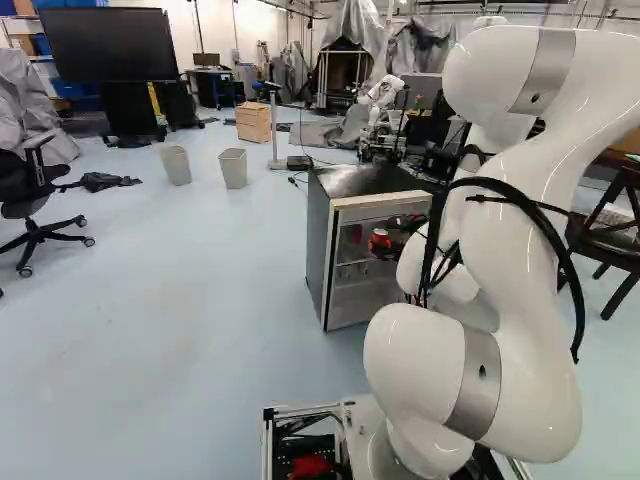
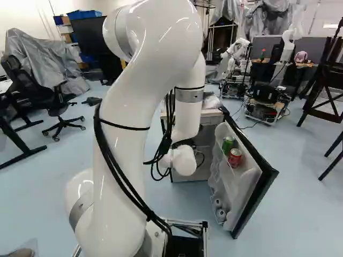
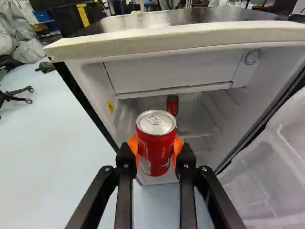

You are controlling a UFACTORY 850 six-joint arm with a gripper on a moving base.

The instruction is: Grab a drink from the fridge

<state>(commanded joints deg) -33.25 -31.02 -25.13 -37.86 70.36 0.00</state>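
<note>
Red cylindrical metal can (image 3: 156, 138) is upright, clamped by the black two-finger end effector (image 3: 155, 149), just outside the open white-lined fridge (image 3: 176, 69).

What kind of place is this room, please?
Probably a robotics lab: another robot stands beyond the small open fridge, grey sheets cover equipment, and a wooden crate sits on the floor.

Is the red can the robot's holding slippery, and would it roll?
The red can looks smooth and shiny, so it might slip if the tool held it loosely. Its round side would probably roll if it fell over.
</note>
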